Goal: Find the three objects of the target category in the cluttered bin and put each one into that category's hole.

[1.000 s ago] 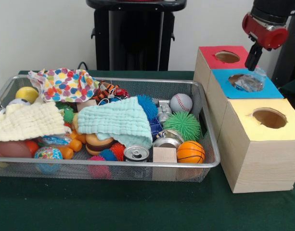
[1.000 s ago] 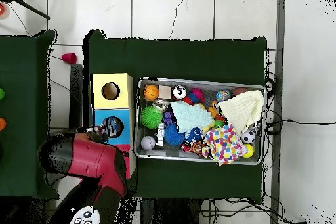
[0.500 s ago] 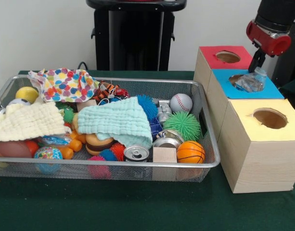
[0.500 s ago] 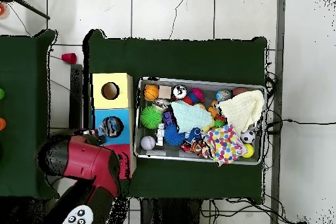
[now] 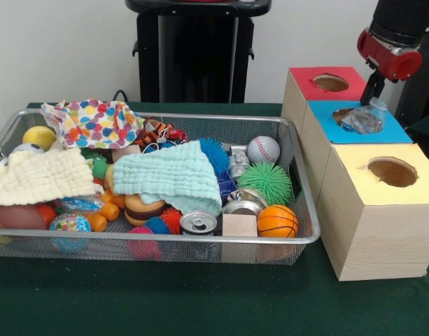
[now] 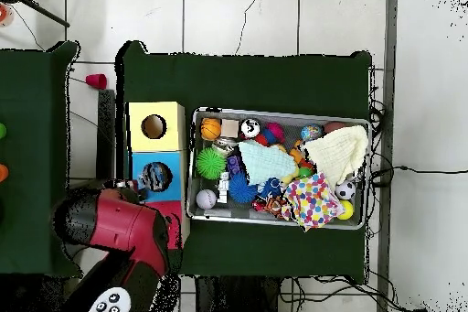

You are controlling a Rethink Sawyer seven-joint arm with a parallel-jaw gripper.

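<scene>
Since a second ago the gripper (image 5: 371, 89) has moved slightly down and sideways near the blue box's hole, and it now sits much as it did half a second ago. Only one dark finger shows below the red wrist, so whether the jaws are parted or closed cannot be told. Just below it a crumpled clear plastic piece (image 5: 363, 120) rests in the hole (image 5: 355, 117) of the blue-topped box (image 5: 392, 131), partly sticking out. That box stands between the red-topped box (image 5: 308, 86) and the yellow-topped box (image 5: 354, 171), touching both. Beside them the wire bin (image 5: 304, 225) holds a green spiky ball (image 5: 269, 182), a baseball (image 5: 262, 149), a small basketball (image 5: 276, 221), a can (image 5: 198, 223) and a mint cloth (image 5: 166, 176)
</scene>
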